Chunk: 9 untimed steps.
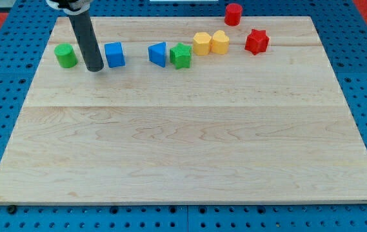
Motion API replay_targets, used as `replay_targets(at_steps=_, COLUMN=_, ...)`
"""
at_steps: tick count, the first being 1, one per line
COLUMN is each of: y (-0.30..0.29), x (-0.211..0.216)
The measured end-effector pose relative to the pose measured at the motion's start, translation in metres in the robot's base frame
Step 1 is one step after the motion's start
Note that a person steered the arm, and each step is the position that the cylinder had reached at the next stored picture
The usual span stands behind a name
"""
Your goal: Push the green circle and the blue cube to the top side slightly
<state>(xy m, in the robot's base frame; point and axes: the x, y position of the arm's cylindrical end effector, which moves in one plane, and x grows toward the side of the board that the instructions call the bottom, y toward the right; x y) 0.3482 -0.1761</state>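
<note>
The green circle (pixel 66 55) sits near the board's top left. The blue cube (pixel 115 55) stands to its right. My tip (pixel 95 67) rests on the board between them, just left of the blue cube and slightly below both; the dark rod rises toward the view's top. I cannot tell if the tip touches the cube.
A blue triangular block (pixel 158 54) and a green star (pixel 181 56) sit right of the cube. A yellow hexagon (pixel 201 43), a yellow heart-like block (pixel 220 42) and a red star (pixel 257 41) follow. A red cylinder (pixel 233 13) stands at the wooden board's (pixel 183 154) top edge.
</note>
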Motion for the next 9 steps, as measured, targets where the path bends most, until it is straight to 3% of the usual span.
replay_targets(at_steps=4, y=-0.003, x=-0.034)
replay_targets(at_steps=6, y=0.008, x=-0.077)
replay_targets(at_steps=9, y=0.168, x=-0.09)
